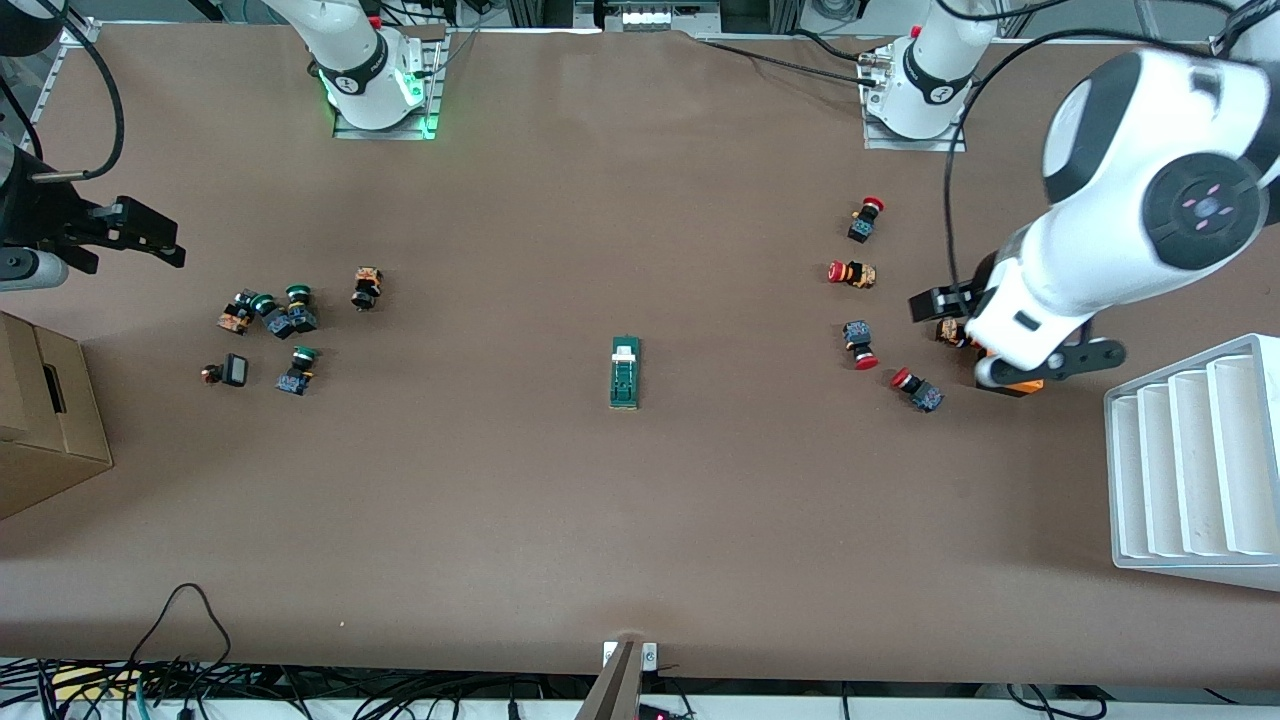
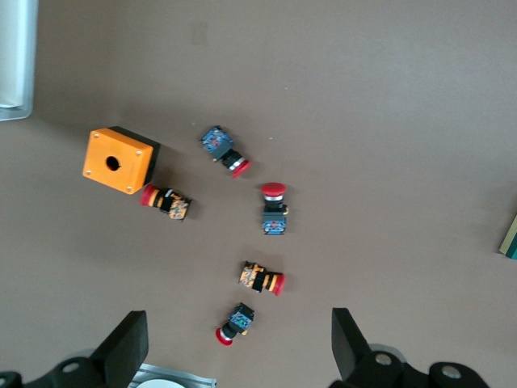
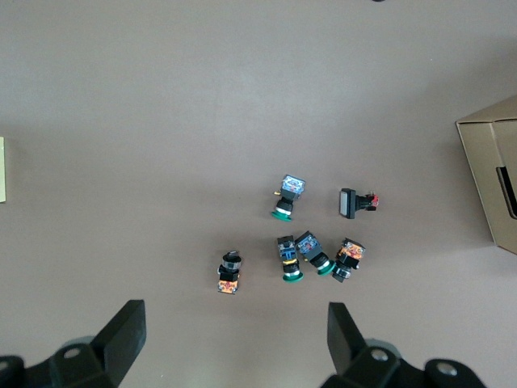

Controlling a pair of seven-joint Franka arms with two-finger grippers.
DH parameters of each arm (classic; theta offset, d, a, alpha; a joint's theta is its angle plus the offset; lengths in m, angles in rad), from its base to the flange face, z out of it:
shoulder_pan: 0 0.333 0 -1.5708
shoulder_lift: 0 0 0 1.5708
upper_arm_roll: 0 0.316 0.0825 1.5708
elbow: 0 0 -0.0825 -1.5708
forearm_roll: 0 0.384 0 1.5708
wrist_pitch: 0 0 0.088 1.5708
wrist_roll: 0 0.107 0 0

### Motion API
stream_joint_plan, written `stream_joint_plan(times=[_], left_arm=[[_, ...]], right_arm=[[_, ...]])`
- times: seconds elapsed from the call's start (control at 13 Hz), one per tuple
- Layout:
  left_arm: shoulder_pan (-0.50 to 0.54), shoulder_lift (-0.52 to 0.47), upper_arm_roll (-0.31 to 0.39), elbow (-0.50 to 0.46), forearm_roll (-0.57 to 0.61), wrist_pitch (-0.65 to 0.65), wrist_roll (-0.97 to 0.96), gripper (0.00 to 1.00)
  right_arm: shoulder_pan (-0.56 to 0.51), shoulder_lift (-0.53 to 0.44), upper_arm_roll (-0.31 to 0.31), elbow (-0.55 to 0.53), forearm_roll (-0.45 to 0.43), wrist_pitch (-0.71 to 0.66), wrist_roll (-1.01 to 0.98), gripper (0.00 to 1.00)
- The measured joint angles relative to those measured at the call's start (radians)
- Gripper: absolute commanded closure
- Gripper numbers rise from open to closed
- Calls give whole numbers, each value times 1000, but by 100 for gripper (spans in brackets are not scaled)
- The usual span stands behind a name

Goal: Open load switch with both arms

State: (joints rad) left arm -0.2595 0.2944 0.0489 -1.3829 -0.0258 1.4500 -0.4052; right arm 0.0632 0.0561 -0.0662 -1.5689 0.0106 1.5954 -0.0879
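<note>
load switch: dark-green block [image 1: 624, 372] flat on the brown table [image 1: 620, 520], mid-table, about midway between the two arms' ends. White tab piece at the end toward the robot bases. Nothing touching it. Only a green sliver at the frame edge in the left wrist view [image 2: 510, 237].
left gripper: [image 1: 925, 303] up in the air over the red-capped push-button cluster at the left arm's end of the table. Fingers [image 2: 129, 347] wide apart, nothing between them. Well apart from the load switch.
right gripper: [image 1: 165, 243] up in the air at the right arm's end of the table, beside the green-capped cluster. Fingers [image 3: 125, 335] spread apart, empty. Well apart from the load switch.
red-capped push buttons: five of them loose, e.g. [image 1: 866, 219], [image 1: 852, 273], [image 1: 859, 344], [image 1: 917, 388]; lying on their sides, each apart from the others.
orange box: [image 2: 118, 159] with a round hole on top, mostly hidden under the left arm in the front view; one red-capped button [image 2: 166, 201] just beside it.
green-capped push buttons: cluster [image 1: 285, 312] of several, some touching; one more [image 1: 297, 370] nearer the front camera, one dark-capped [image 1: 366, 288] off toward mid-table.
small black square part: [image 1: 234, 370] beside the cluster.
cardboard box: [image 1: 45, 415] at table edge, right arm's end.
white slotted tray: [image 1: 1195, 465] at left arm's end.
</note>
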Motion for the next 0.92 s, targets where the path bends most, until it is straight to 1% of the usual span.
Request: stream_joint_plan(times=[0.23,0.38,0.69,0.92], left_arm=[[35,-79,13,-60,0,0,39,0],[68,-126,19,-92,0,0,117,0],[87,-171,90,-111,0,5,275,0],[86,-206,105,-111,-1,6,322,0]], right_arm=[[0,0,0,0,0,0,0,1],[0,0,0,0,0,0,0,1],[0,0,0,1,0,-1,0,1],[0,0,0,1,0,-1,0,1]])
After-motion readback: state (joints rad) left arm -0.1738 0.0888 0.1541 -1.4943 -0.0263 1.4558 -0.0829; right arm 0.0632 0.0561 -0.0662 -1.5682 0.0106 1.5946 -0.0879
